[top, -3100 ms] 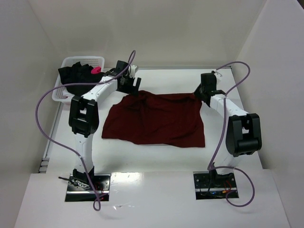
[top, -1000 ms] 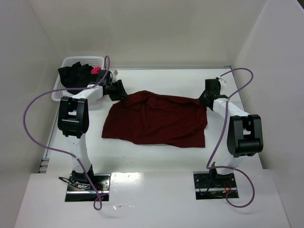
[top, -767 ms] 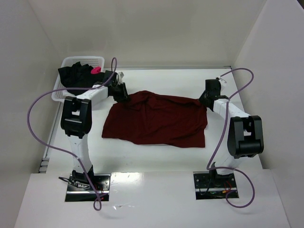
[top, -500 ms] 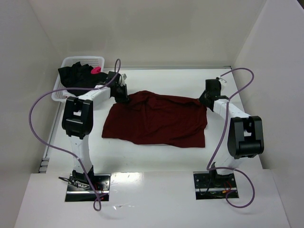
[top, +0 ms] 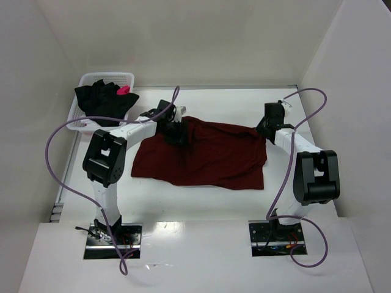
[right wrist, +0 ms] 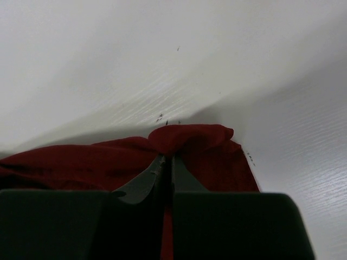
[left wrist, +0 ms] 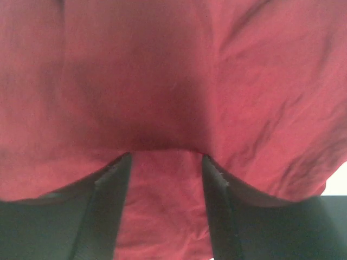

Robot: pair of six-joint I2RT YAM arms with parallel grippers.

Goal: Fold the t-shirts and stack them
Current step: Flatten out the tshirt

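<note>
The maroon t-shirt (top: 208, 159) lies spread and wrinkled across the middle of the table. My left gripper (top: 177, 135) hovers over its far left part. In the left wrist view that gripper (left wrist: 166, 160) is open, with the maroon cloth (left wrist: 173, 81) filling the view beneath and between the fingers (left wrist: 116, 184). My right gripper (top: 263, 130) sits at the shirt's far right corner. In the right wrist view it (right wrist: 166, 158) is shut on a bunched fold of the maroon cloth (right wrist: 192, 135). The black t-shirt (top: 101, 102) with a pink mark (top: 123, 90) is heaped in the basket.
A white mesh basket (top: 110, 75) stands at the far left corner of the table. White walls close in the table at the back and on both sides. Purple cables loop from both arms, the left one over the table's left edge.
My left arm has swung right, from the shirt's far left corner to a spot over the cloth. The right arm and its grip on the far right corner have stayed put.
</note>
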